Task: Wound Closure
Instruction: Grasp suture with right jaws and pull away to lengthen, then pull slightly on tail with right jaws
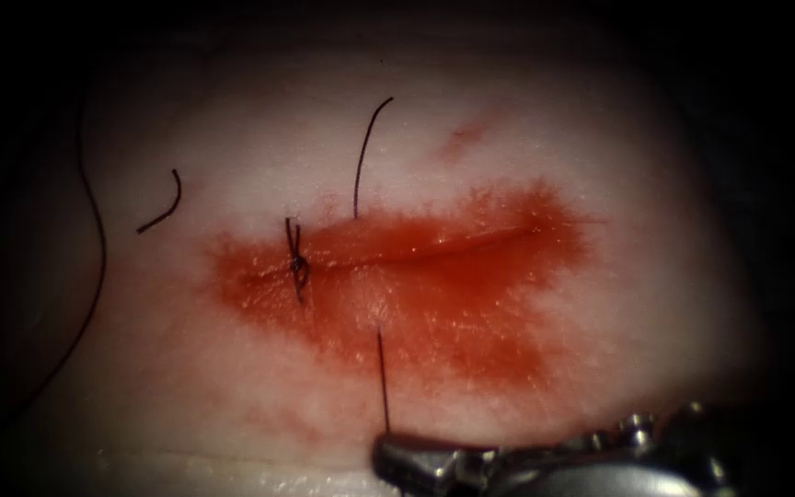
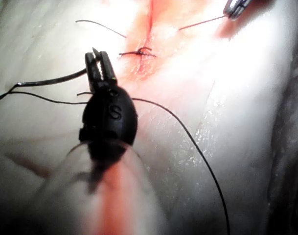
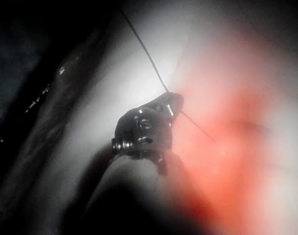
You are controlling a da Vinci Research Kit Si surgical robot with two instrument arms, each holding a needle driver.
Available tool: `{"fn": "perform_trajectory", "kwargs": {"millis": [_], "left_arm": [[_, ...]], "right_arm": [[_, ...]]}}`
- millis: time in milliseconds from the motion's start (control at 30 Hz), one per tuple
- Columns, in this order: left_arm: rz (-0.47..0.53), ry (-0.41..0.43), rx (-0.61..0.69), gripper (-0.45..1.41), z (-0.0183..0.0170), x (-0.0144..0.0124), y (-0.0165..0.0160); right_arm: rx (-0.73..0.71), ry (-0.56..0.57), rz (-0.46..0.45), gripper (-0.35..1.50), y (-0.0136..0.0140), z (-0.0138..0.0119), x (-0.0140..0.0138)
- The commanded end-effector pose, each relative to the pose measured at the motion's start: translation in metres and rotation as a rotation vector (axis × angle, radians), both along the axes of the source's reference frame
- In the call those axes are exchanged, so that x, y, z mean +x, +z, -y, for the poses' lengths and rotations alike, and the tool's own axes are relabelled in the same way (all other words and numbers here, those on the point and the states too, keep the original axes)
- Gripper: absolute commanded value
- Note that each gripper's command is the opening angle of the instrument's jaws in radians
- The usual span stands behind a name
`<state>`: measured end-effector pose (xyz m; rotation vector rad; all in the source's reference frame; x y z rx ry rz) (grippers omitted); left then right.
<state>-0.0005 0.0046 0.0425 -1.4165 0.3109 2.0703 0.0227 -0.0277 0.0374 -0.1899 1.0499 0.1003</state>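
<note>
Holding: we see the right end effector (image 1: 388,451) clamped on thread (image 1: 382,377) below the cut (image 1: 434,247).
Needle (image 2: 51,81): in the left end effector (image 2: 101,61), closed on it, outside tissue (image 1: 232,120).
Handling: thread likely limp, slippery; we would grip the needle's stiff body.

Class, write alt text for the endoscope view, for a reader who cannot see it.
The right claw, at the bottom edge, holds a thread that rises into the tissue below the cut; more thread leaves above the cut. One knot closes the cut's left end, red fluid stains the area, and a cut thread end lies upper left.
</note>
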Motion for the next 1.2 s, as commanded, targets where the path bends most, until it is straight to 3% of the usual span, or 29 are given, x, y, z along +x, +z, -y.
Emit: {"fn": "perform_trajectory", "kwargs": {"millis": [33, 267, 533, 567, 600, 633, 700, 767, 900, 1033, 1200], "left_arm": [[0.0, 0.001, 0.0, -0.45, 0.0, -0.0005, 0.0006], [0.0, 0.001, 0.0, -0.45, 0.0, -0.0005, 0.0006], [-0.002, 0.003, 0.001, -0.45, 0.0, -0.0006, 0.0007], [-0.002, 0.003, 0.001, -0.45, 0.0001, -0.0006, 0.0007], [-0.002, 0.003, 0.001, -0.45, 0.0001, -0.0006, 0.0007], [-0.002, 0.003, 0.001, -0.45, 0.0001, -0.0006, 0.0007], [-0.002, 0.003, 0.001, -0.45, 0.0001, -0.0006, 0.0007], [-0.002, 0.003, 0.001, -0.45, 0.0001, -0.0006, 0.0007], [-0.002, 0.003, 0.001, -0.45, 0.0001, -0.0006, 0.0007], [0.001, 0.0, 0.005, -0.45, 0.0001, -0.0006, 0.0007], [0.001, -0.001, 0.005, -0.45, 0.0001, -0.0007, 0.0007]], "right_arm": [[0.004, -0.004, -0.005, -0.35, -0.0001, 0.0011, 0.0008], [0.01, -0.02, -0.002, -0.35, -0.0015, 0.0032, 0.0014], [0.027, -0.042, 0.001, -0.35, -0.0021, 0.0036, 0.0014], [0.032, -0.045, 0.006, -0.13, -0.002, 0.0033, 0.0013], [0.036, -0.043, 0.007, 0.39, -0.0019, 0.0027, 0.0011], [0.044, -0.038, 0.008, 0.69, -0.0017, 0.0022, 0.0009], [0.017, -0.051, 0.023, 1.13, -0.0013, 0.0008, 0.0002], [0.005, -0.061, 0.028, 1.24, -0.0009, -0.0004, -0.0008], [-0.024, -0.063, 0.075, 1.26, -0.0001, -0.0029, -0.0035], [-0.072, -0.059, 0.134, 1.41, 0.0005, -0.0054, -0.0055], [-0.13, -0.06, 0.202, 1.48, 0.001, -0.0078, -0.0071]]}}
